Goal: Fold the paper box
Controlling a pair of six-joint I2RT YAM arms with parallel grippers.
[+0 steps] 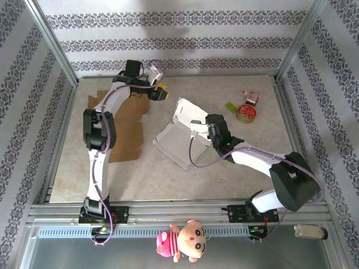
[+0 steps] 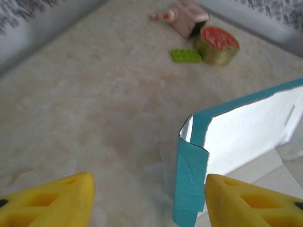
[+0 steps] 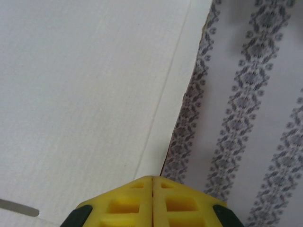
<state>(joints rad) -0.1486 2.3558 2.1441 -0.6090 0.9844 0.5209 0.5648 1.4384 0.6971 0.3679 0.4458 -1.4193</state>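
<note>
Red-topped tape roll point(image 1: 245, 112) near the far right of a beige table point(image 1: 140, 174), 1 green toy brick point(image 1: 230, 106) just beside it, small pink object point(image 1: 251, 97) behind, flat brown cardboard point(image 1: 126, 131) at left, plush doll point(image 1: 182, 241) at near edge.

- Tabletop point(image 1: 168, 179): beige, marbled stone pattern, matt, evenly lit.
- Back wall point(image 1: 179, 43): white, crossed by horizontal bands of grey floral wallpaper, with a soft shadow near its top.
- Side walls point(image 1: 19, 78): same paper, bands running along their length.
- Frame posts point(image 1: 53, 40): aluminium, rising from the tabletop's far corners.
- Rail point(image 1: 179, 212): ribbed aluminium, along the tabletop's near edge.
</note>
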